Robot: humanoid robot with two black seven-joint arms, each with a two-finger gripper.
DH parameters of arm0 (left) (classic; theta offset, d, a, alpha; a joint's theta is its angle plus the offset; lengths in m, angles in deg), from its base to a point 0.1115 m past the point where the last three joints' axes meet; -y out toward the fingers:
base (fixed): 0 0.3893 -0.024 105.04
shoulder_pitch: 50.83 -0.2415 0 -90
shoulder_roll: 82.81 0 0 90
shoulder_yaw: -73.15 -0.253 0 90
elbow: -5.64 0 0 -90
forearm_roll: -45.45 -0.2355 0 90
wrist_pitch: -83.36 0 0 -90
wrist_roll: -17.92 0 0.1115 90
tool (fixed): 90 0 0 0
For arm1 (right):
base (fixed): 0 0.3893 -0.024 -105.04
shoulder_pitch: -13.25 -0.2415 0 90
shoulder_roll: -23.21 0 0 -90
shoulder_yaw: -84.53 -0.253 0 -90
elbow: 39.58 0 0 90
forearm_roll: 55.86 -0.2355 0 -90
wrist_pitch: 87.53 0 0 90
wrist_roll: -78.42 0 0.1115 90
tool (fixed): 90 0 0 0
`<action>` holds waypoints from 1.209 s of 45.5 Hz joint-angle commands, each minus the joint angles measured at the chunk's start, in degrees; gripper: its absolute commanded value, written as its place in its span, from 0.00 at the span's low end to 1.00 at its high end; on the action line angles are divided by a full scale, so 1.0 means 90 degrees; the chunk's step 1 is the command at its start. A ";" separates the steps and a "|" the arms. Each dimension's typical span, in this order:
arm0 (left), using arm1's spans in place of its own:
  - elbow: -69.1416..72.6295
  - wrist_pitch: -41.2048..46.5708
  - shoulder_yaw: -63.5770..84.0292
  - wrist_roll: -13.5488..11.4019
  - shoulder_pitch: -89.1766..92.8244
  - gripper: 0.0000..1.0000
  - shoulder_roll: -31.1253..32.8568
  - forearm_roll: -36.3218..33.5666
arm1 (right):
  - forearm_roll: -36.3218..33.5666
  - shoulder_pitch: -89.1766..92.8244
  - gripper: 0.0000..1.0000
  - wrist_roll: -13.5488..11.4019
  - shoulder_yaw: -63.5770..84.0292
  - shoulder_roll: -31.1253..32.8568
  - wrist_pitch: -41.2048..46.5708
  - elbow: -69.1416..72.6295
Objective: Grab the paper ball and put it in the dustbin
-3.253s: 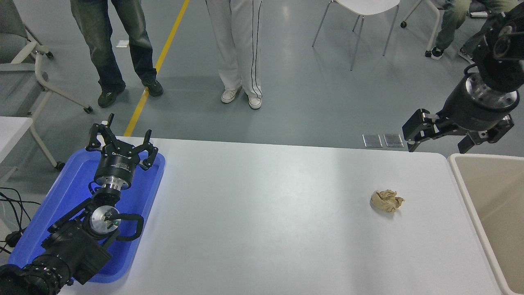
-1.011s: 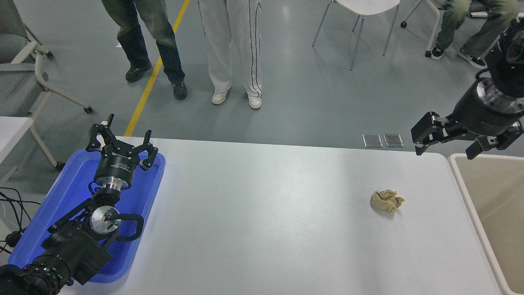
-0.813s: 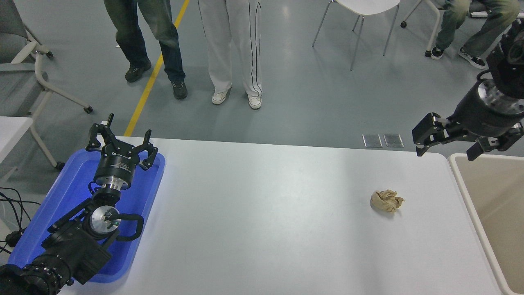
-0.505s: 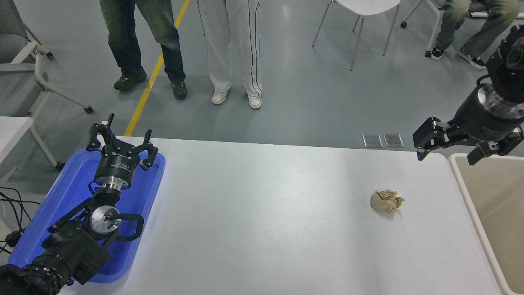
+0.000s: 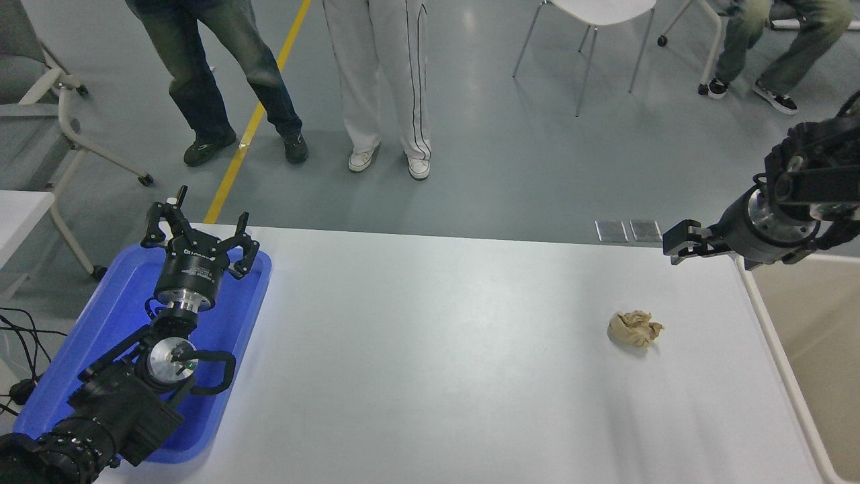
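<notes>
Your paper ball (image 5: 635,329) sits loose on the white table (image 5: 430,376), toward the R side, near the dustbin (image 5: 772,336) rim. R gripper (image 5: 682,243) hovers over the table's far R corner, up and just R of the ball, not touching; it's spread. L gripper (image 5: 200,232) is parked over the blue tray (image 5: 111,316), fingers spread.

Blue tray (image 5: 121,316) — chair (image 5: 598,13), ppl (image 5: 383,74)
</notes>
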 commanded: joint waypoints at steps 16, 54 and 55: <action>0.0000 0.0000 0.0001 0.0000 0.0001 1.00 0.0000 0.0001 | 0.0049 0.2472 1.00 -0.0002 -0.0994 -0.0439 -0.0451 -0.1963; 0.0000 0.0000 0.0001 0.0000 0.0001 1.00 0.0000 0.0001 | 0.0498 0.4445 1.00 -0.0002 -0.2215 -0.1123 -0.1368 -0.3858; 0.0000 0.0000 0.0001 0.0000 0.0001 1.00 0.0000 0.0001 | 0.0498 0.4484 1.00 -0.0002 -0.2215 -0.1132 -0.1427 -0.3868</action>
